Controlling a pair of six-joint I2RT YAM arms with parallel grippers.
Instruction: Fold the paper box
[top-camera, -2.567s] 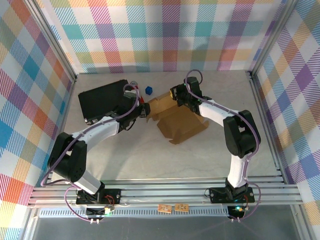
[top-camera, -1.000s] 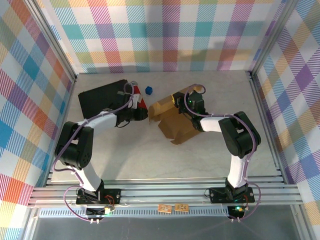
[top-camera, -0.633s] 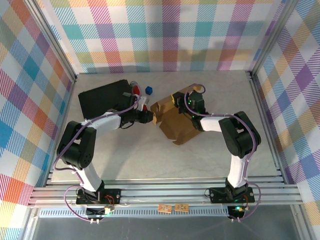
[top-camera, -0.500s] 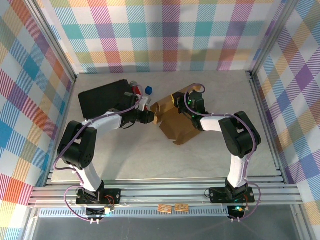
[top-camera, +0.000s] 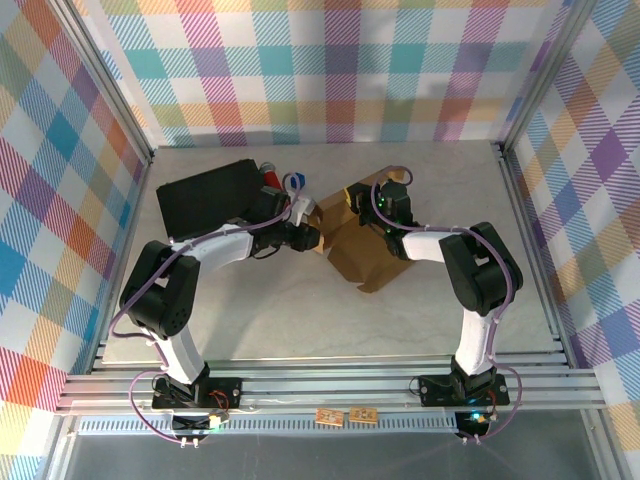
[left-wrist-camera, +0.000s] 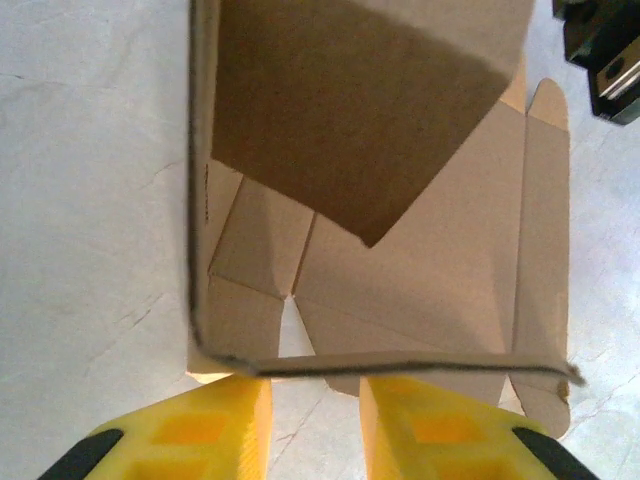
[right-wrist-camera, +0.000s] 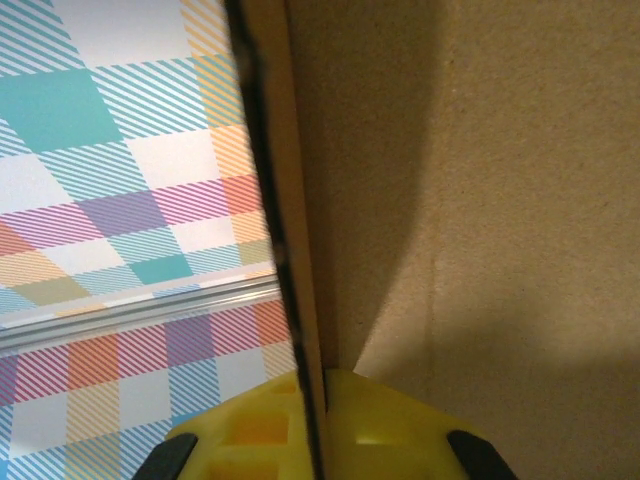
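The left gripper (left-wrist-camera: 315, 400) is standing released, its yellow fingers (left-wrist-camera: 200, 440) parted with nothing between them, and the pale table is showing through the gap. Just in front of both fingertips the thin edge of a raised wall is running across, belonging to the plain brown corrugated cardboard paper box (top-camera: 362, 255). Whether the tips are touching that wall I cannot tell. Beyond the edge, the box's creased floor is lying flat on the table. A large flap is hanging tilted over it and shading it.

The right gripper (right-wrist-camera: 315, 420) is clenching a panel of the same paper box. The panel's edge is passing between its two yellow fingers (right-wrist-camera: 390, 420). The brown face is rising upright on the right of the wrist view, with the plaid wall (right-wrist-camera: 110, 150) showing to the left.

From above, the half-formed paper box is sitting toward the far middle of the white marbled table (top-camera: 300, 320), between the two grippers. The left arm is reaching to its left side and the right arm to its far edge. A black flat rectangular case (top-camera: 200, 200) is lying at the far left, apart from the box. A small blue object (top-camera: 295, 181) is sitting near the case's right corner, just beyond the left wrist.
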